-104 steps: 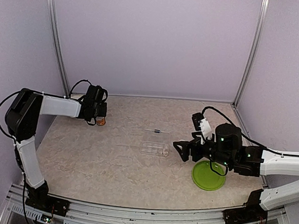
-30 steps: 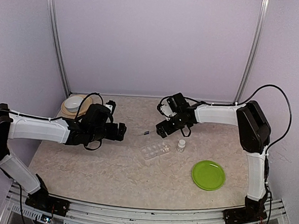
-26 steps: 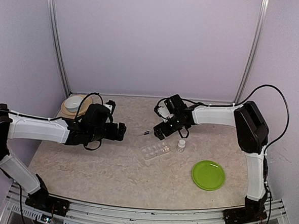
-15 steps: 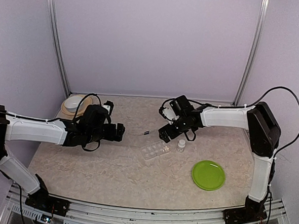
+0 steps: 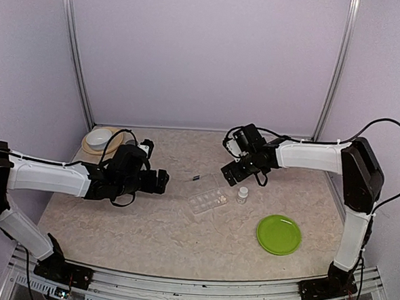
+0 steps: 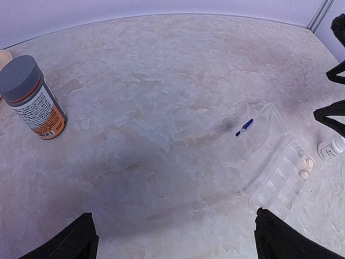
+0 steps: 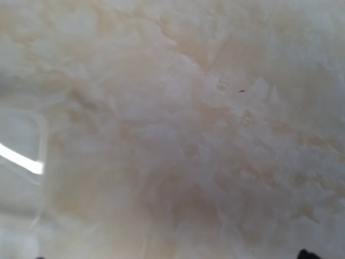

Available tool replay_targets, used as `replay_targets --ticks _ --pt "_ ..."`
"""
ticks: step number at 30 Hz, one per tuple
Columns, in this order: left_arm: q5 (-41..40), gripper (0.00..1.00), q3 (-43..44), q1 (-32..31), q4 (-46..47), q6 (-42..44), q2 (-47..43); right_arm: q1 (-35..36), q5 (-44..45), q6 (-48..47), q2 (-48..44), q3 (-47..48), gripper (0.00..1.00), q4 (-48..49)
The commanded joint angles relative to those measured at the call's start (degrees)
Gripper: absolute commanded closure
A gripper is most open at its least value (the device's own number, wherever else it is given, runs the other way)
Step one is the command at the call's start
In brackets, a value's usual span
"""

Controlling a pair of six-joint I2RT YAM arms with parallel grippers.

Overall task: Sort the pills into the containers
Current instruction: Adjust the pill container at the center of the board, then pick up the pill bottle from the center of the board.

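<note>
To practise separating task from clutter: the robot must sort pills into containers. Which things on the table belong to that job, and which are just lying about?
Belongs to the job: tiny whitish pills; flat clear plastic compartment box; grey-capped orange-labelled bottle.
Lying about: small white bottle; round green plate; beige bowl.

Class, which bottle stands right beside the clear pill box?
The small white bottle, just right of the pill box; the grey-capped orange-labelled bottle stands far left.
</note>
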Motion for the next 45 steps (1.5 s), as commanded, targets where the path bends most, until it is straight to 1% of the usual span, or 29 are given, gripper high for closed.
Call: replay_targets --ticks 1,6,9,14,19,24,27,31,34,41,45 --pt "-0.6 0.01 -0.5 -1.2 1.1 -0.7 0.4 -0.7 2.6 -0.9 6.5 5.1 0.0 -2.5" --pt "-1.1 0.01 -1.1 -1.3 0.7 -0.9 -0.2 -0.8 0.4 -2.3 12.4 10.9 0.0 -4.0" --pt "-1.4 0.01 -1.4 -1.3 0.6 -1.0 -0.7 -0.8 -2.1 -3.1 14.4 13.3 0.0 -3.9" --pt "-1.7 0.01 -1.5 -1.3 0.4 -1.0 -1.0 -0.5 -10.4 -5.4 15.2 13.9 0.0 -0.9" --pt "-1.7 0.01 -1.5 -1.3 0.3 -1.1 -1.3 0.5 -15.8 -6.4 16.4 15.5 0.0 0.0" --pt "-1.7 0.01 -1.6 -1.4 0.2 -1.1 -2.0 1.4 -16.7 -6.3 17.4 16.9 0.0 0.0" --pt "-1.9 0.01 -1.8 -1.6 0.1 -1.0 -2.7 1.4 -16.7 -5.1 16.2 16.2 0.0 0.7" --pt "-2.0 0.01 -1.9 -2.0 0.1 -0.8 -3.6 1.3 -17.9 -3.6 11.1 11.6 0.0 3.8" --pt "-2.0 0.01 -2.0 -2.5 0.2 -0.2 -4.4 1.3 -17.6 -1.9 5.1 5.5 0.0 7.5" --pt "-1.6 0.01 -2.0 -4.1 1.5 1.2 -6.0 0.1 -15.6 4.6 -10.6 -16.1 0.0 19.8" --pt "-0.9 0.01 -1.7 -4.4 2.1 1.4 -5.8 0.0 -11.3 8.4 -17.7 -26.1 0.0 25.5"
